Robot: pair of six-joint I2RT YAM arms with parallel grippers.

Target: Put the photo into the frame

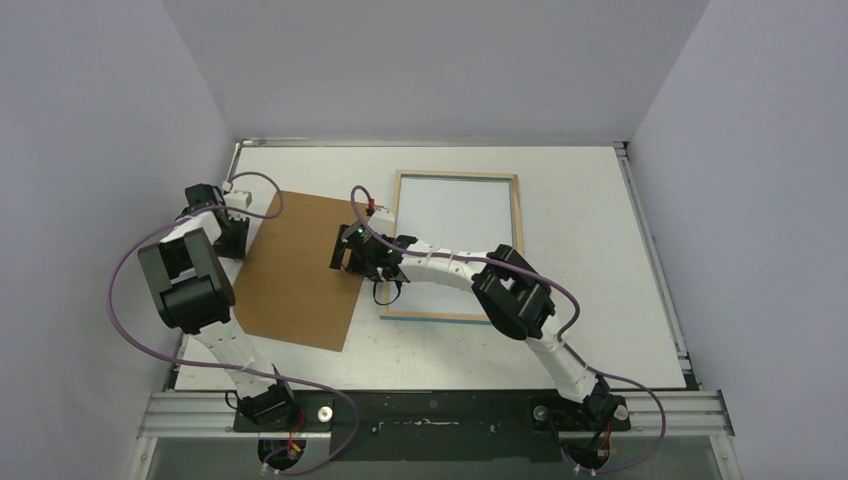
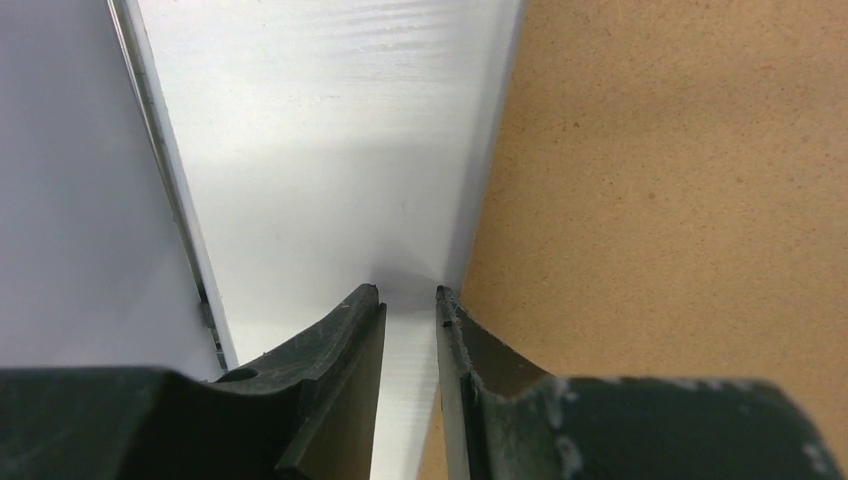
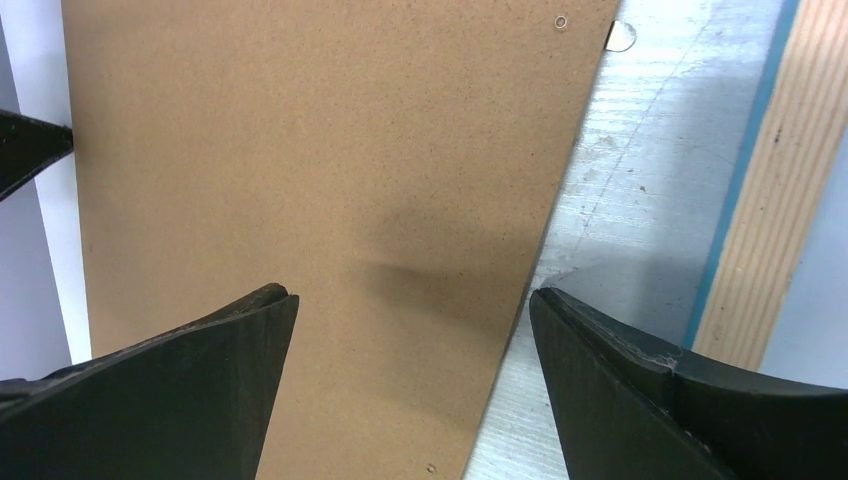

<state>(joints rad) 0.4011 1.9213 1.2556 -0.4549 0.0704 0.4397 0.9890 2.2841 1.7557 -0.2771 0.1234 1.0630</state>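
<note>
The frame (image 1: 455,175) lies reverse side up at centre right, with a light wooden border and a pale white inside. Its wooden strip with a blue line shows in the right wrist view (image 3: 770,200). The photo's balloon picture shows nowhere. The brown backing board (image 1: 300,265) lies flat to the left of the frame. My left gripper (image 1: 240,232) is at the board's left edge, its jaws a narrow gap apart (image 2: 408,292) over the edge of the board (image 2: 680,200) and holding nothing. My right gripper (image 1: 343,258) is wide open (image 3: 410,295) and straddles the right edge of the board (image 3: 300,150).
The white table (image 1: 600,250) is enclosed by grey walls on three sides. A metal rail (image 2: 170,180) runs along the table's left edge close to my left gripper. A small metal tab (image 3: 620,35) sticks out at the board's far right corner.
</note>
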